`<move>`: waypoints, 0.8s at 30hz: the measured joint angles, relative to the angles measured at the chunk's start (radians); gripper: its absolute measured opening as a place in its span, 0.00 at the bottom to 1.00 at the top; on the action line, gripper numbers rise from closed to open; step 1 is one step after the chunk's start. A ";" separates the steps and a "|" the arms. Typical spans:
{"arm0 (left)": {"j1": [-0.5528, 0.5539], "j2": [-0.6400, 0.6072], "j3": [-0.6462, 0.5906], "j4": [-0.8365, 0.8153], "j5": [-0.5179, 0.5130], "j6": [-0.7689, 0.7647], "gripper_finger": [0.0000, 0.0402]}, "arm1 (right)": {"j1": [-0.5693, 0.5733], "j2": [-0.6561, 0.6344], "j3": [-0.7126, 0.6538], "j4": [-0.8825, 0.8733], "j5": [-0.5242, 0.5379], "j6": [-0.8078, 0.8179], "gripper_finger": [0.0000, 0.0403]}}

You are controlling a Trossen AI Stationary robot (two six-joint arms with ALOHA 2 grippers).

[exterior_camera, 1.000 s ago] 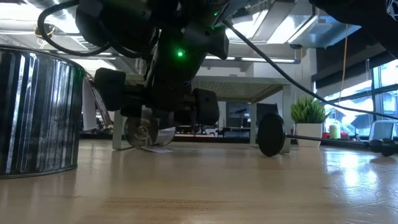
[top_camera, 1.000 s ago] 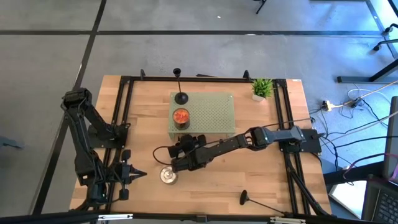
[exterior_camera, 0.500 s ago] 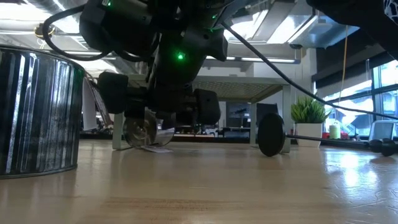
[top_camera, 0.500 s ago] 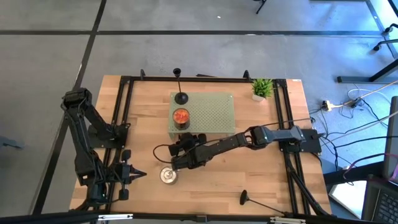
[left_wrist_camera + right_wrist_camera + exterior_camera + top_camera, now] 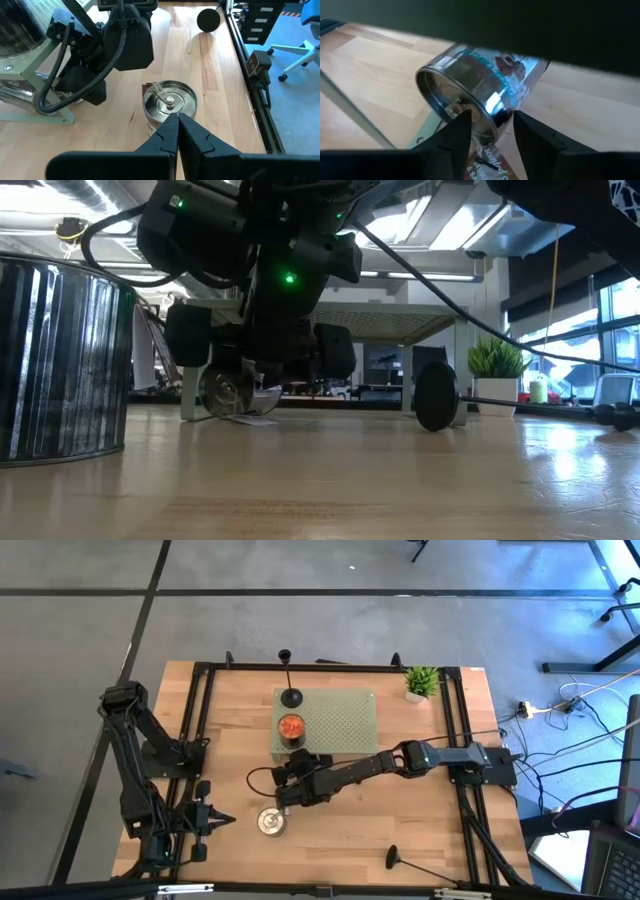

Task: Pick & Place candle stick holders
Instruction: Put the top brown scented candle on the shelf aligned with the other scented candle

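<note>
We see 2 black candle stick holders: one upright (image 5: 289,680) at the far edge of the green perforated mat (image 5: 345,720), thin stem, round flared base; one lying flat (image 5: 410,864) near table's front edge. R gripper (image 5: 288,792) low beside mat, fingers part open, astride a tilted silver tin can (image 5: 475,102). L gripper (image 5: 218,819) parked front-left, fingers closed, empty.

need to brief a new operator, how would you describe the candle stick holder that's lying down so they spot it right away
Start from the wooden table and go to its near right part, below the right arm. There a black candle stick holder lies on its side on bare wood. The other holder stands upright at the green perforated board's far left corner.
</note>
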 joint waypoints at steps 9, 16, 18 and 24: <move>0.000 0.000 0.000 -0.011 -0.002 0.000 0.00 | -0.008 -0.001 0.001 -0.018 -0.002 0.000 0.28; 0.000 0.000 0.000 -0.014 -0.001 0.000 0.00 | -0.024 -0.002 0.002 -0.018 -0.013 0.000 0.24; 0.000 0.000 0.000 -0.014 -0.001 0.000 0.00 | -0.029 -0.002 0.002 -0.022 -0.018 0.000 0.21; 0.000 0.000 0.000 -0.014 -0.001 0.000 0.00 | -0.031 -0.002 0.001 -0.031 -0.022 0.000 0.12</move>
